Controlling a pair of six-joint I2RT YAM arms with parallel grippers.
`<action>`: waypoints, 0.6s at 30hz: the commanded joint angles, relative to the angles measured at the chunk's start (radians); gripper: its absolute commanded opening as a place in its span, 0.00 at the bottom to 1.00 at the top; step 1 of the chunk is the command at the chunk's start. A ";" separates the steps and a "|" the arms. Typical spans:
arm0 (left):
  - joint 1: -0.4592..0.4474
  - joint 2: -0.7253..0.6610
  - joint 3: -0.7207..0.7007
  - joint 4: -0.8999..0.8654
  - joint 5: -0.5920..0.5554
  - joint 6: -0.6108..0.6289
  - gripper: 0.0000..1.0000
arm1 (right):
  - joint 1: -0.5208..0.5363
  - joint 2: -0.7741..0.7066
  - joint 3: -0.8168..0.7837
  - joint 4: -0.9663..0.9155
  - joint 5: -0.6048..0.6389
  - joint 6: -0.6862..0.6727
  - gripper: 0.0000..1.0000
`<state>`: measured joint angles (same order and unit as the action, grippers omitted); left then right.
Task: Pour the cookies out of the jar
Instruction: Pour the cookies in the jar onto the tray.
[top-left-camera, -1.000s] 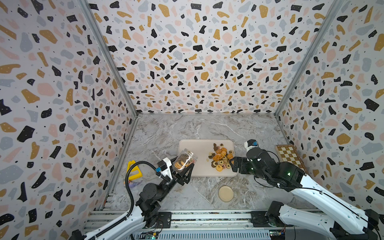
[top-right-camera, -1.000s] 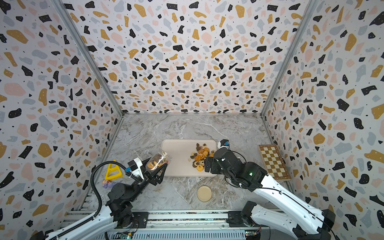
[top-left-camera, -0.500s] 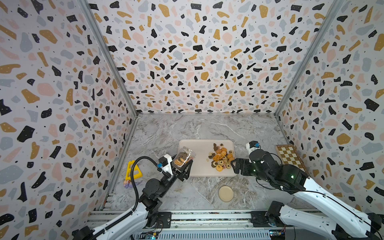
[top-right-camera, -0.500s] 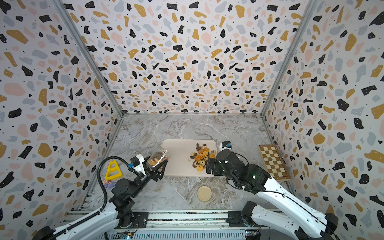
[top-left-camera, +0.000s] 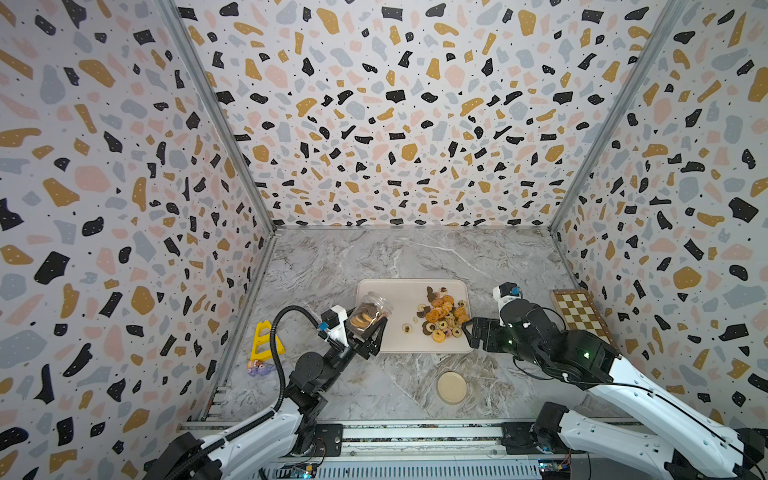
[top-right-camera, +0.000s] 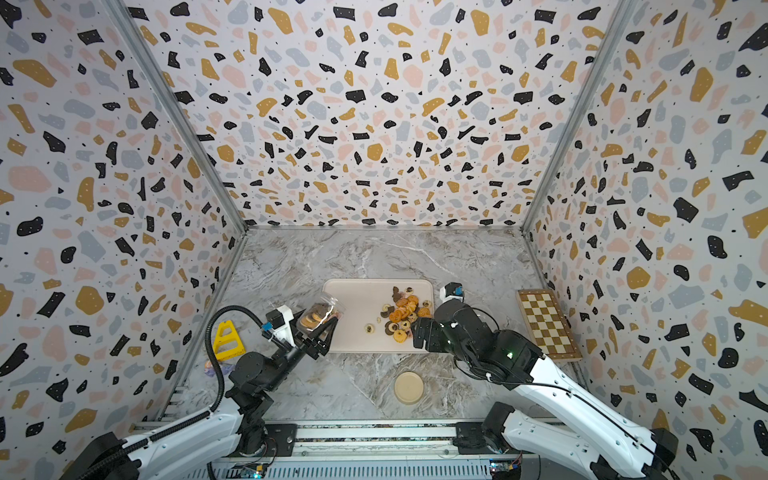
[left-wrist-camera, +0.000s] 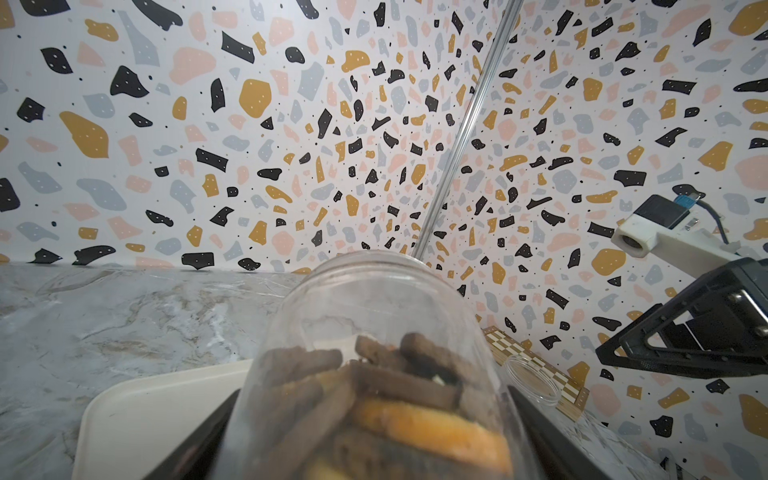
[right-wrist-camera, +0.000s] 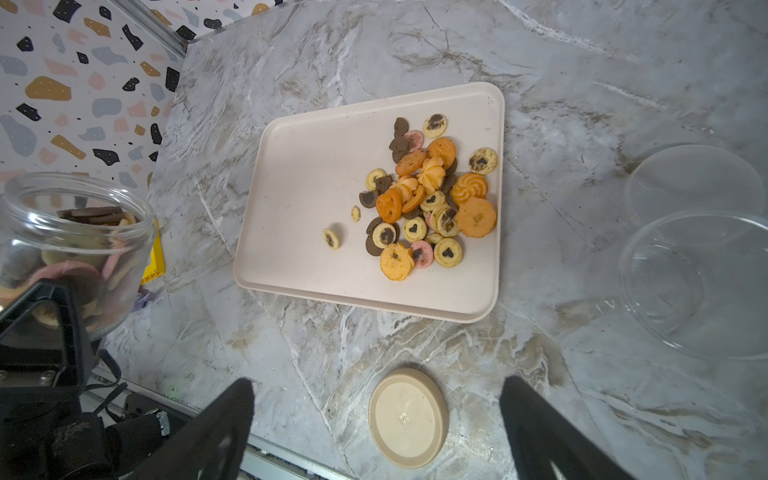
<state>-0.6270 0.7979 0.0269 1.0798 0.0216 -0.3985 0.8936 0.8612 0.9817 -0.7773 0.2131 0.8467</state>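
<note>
Your left claw (top-left-camera: 368, 328) is clamped on the tilted jar (top-left-camera: 375, 302) at the tray's (top-left-camera: 399, 291) left edge, some cookies (top-left-camera: 365, 318) inside. Pile (top-left-camera: 442, 318) lies just left of your open right claw (top-left-camera: 468, 333).

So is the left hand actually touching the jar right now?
Touching. The left wrist view shows the jar held in the left hand, with a black finger pressed against the glass on each side.

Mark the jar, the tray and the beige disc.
jar (top-left-camera: 371, 308): in a top view, glass body.
tray (right-wrist-camera: 316, 187): right wrist view, bare floor.
beige disc (right-wrist-camera: 408, 417): right wrist view, its centre.
</note>
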 joint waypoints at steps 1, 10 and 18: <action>0.013 -0.028 0.033 0.171 -0.004 0.032 0.00 | -0.004 -0.021 0.000 -0.019 -0.003 -0.002 0.94; 0.038 0.139 0.020 0.222 0.004 0.075 0.00 | -0.004 -0.007 -0.022 0.008 -0.014 -0.004 0.95; 0.039 0.312 0.033 0.333 0.018 0.088 0.00 | -0.008 0.007 -0.013 0.011 -0.017 -0.012 0.95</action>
<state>-0.5911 1.1057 0.0269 1.1721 0.0238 -0.3397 0.8898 0.8722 0.9615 -0.7689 0.1940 0.8459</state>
